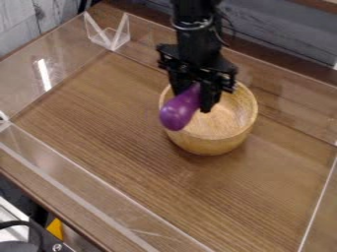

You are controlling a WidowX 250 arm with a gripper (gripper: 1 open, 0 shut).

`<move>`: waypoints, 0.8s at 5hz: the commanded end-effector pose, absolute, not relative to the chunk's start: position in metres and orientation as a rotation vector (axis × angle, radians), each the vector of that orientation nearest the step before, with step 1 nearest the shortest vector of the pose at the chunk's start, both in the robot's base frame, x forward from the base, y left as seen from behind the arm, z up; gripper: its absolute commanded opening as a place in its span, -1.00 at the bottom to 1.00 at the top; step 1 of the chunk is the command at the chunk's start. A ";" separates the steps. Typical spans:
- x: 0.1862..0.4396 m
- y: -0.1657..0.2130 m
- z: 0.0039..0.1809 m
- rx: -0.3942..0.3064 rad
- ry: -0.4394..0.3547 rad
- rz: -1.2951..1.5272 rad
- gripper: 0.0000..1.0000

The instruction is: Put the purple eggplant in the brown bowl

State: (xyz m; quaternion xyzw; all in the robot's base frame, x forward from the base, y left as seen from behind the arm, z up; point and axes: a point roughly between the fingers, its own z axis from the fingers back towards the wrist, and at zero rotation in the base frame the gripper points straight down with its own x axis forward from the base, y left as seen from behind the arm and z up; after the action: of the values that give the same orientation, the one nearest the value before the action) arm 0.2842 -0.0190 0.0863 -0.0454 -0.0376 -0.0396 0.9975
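My black gripper (198,94) points straight down over the left part of the brown bowl (227,135), a round light wooden bowl in the middle of the table. It is shut on the purple eggplant (179,108), which hangs tilted from the fingers with its bulbous end low and to the left, over the bowl's near-left rim. The stem end is hidden between the fingers. The eggplant is held in the air, above the inside of the bowl.
The wooden tabletop (118,148) is enclosed by low clear plastic walls (79,202). A clear folded stand (105,30) sits at the back left. A grey plank wall rises behind the table.
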 end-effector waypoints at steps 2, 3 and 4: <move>0.295 -0.034 0.090 -0.090 -0.127 -0.095 -1.00; 0.295 -0.039 0.084 -0.089 -0.123 -0.112 -1.00; 0.296 -0.040 0.081 -0.086 -0.121 -0.117 -1.00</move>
State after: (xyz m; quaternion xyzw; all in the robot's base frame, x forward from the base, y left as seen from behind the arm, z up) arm 0.2915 -0.0376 0.0715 -0.0434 -0.0430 -0.0571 0.9965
